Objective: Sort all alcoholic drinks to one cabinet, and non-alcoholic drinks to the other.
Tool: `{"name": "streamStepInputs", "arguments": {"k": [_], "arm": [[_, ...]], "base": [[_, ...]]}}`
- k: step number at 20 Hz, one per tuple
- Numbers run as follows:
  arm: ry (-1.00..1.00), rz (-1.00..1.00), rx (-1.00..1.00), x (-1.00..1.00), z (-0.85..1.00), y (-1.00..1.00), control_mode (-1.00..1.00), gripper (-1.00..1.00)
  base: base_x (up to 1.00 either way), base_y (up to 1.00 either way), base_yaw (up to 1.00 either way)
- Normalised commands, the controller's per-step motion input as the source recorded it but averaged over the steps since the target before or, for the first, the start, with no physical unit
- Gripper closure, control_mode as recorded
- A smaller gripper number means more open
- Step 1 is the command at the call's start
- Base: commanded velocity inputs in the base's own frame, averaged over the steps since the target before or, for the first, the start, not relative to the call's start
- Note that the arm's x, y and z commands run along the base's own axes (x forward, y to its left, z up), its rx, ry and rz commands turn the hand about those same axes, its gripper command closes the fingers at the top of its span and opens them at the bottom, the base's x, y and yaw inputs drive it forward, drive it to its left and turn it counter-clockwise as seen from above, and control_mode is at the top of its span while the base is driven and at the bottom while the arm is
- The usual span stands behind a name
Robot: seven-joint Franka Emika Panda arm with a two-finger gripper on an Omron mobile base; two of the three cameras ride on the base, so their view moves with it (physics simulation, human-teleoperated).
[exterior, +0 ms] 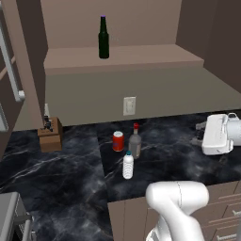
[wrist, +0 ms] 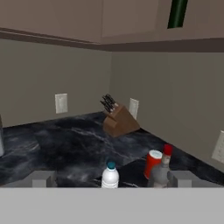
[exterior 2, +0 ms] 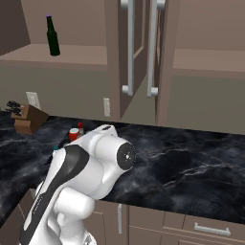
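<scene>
Gripper [wrist: 112,178]: jaws spread wide, nothing held.
Green bottle [exterior: 103,38]: upright on open cabinet shelf, 12 o'clock.
Red can [exterior: 118,141]: counter, near clear bottle [exterior: 135,141] at its 3 o'clock.
Plastic bottle [exterior: 128,165]: just nearer, apart.
Knife block [exterior: 51,133]: 9 o'clock.

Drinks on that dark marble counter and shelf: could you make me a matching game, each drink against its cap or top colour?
Things:
1. slim dark green glass bottle on the cabinet shelf
2. tall clear greyish bottle on the counter
3. small white ribbed plastic bottle on the counter
4. short red can on the counter

Cap or top:
A. silver
B. red
C. purple
D. blue

Pairs: 1-C, 2-B, 3-D, 4-A
</scene>
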Motion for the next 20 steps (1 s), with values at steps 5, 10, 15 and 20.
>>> {"name": "streamStepInputs", "arguments": {"k": [5,10,15,20], "arm": [[-0.02,-0.01,0.00,0.04,-0.23,0.00,-1.00,-1.00],[0.00,-0.01,0.00,0.17,-0.18,0.00,-1.00,-1.00],[0.00,0.00,0.03,0.27,-0.15,0.00,-1.00,-1.00],[0.04,0.00,0.08,0.34,-0.09,0.00,-1.00,-1.00]], "base": [[0.00,0.00,0.00],[0.00,0.00,0.00],[0.00,0.00,0.00],[0.00,0.00,0.00]]}}
